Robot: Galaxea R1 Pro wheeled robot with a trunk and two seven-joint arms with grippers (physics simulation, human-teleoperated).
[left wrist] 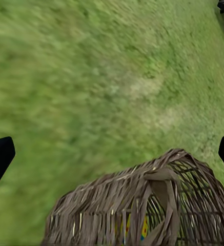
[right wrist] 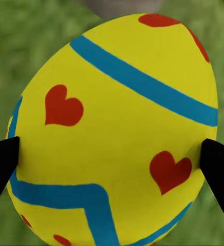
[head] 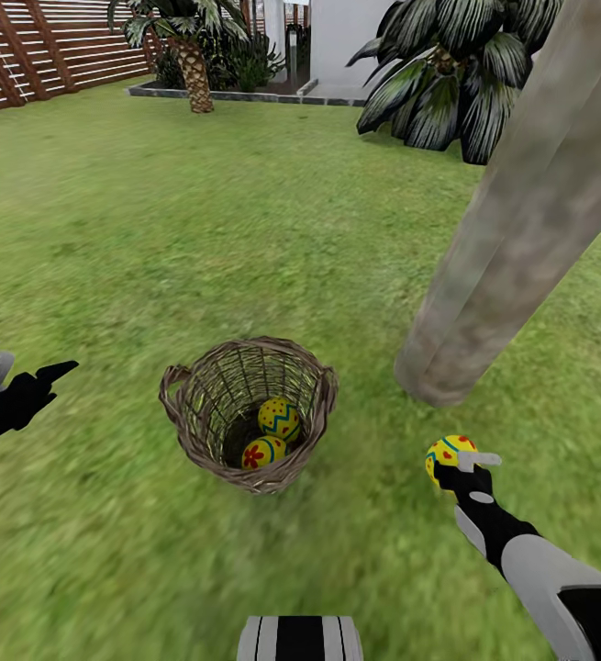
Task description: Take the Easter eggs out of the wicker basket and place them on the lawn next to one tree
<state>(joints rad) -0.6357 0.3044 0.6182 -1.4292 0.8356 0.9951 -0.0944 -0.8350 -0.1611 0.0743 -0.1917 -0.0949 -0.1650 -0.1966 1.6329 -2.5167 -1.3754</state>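
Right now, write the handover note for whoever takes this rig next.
Right gripper: shut on the heart egg, held over the lawn near the foot of the tree.
Left gripper: open, empty, left of the basket.
Zigzag egg and flower egg lie in the basket.
Done: one egg lifted out.
Left: set it down by the tree, then move the other two there.

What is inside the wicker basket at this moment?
Two Easter eggs lie inside the wicker basket: a zigzag egg and a flower egg. The near wall covers the rest of its floor. A heart egg is outside, in the right gripper.
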